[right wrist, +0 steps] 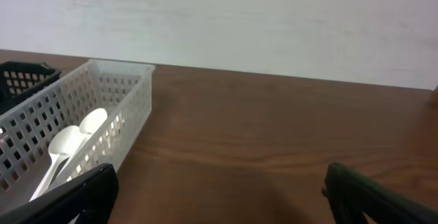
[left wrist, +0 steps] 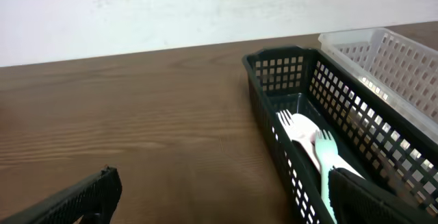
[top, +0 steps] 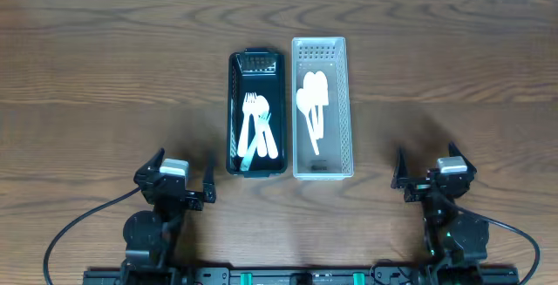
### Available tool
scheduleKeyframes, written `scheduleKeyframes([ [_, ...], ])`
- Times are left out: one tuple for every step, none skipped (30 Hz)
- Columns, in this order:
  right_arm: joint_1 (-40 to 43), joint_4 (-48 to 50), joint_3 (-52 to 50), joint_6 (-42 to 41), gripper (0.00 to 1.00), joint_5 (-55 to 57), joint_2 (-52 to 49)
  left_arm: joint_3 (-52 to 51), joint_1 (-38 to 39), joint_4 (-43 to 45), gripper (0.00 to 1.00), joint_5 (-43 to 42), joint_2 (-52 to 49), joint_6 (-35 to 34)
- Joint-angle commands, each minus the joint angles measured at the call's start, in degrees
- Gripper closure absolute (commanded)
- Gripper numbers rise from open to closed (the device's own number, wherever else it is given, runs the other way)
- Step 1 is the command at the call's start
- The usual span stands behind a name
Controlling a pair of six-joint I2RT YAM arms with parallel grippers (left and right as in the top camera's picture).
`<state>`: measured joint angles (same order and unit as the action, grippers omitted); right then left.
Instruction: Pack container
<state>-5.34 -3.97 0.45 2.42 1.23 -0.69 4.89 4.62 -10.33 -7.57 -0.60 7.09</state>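
A black slotted basket (top: 235, 76) stands at mid-table and holds several white and pale green plastic forks (top: 255, 128). Touching its right side is a white slotted basket (top: 345, 93) holding white plastic spoons (top: 311, 102). My left gripper (top: 179, 185) is open and empty, near the front edge, left of the black basket. My right gripper (top: 433, 176) is open and empty, right of the white basket. The left wrist view shows the black basket (left wrist: 274, 73) with forks (left wrist: 308, 138). The right wrist view shows the white basket (right wrist: 130, 107) with spoons (right wrist: 72, 142).
The wooden table (top: 105, 84) stretches left and right of the two baskets. A white wall (right wrist: 274, 18) runs along the far edge. Black cables (top: 78, 220) trail from both arm bases at the front.
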Motion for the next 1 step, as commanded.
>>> scheduleKeyframes([
  [0.55, -0.24, -0.13, 0.87, 0.01, -0.20, 0.37, -1.66, 0.28, -0.20, 0.02, -0.98, 0.35, -0.74],
])
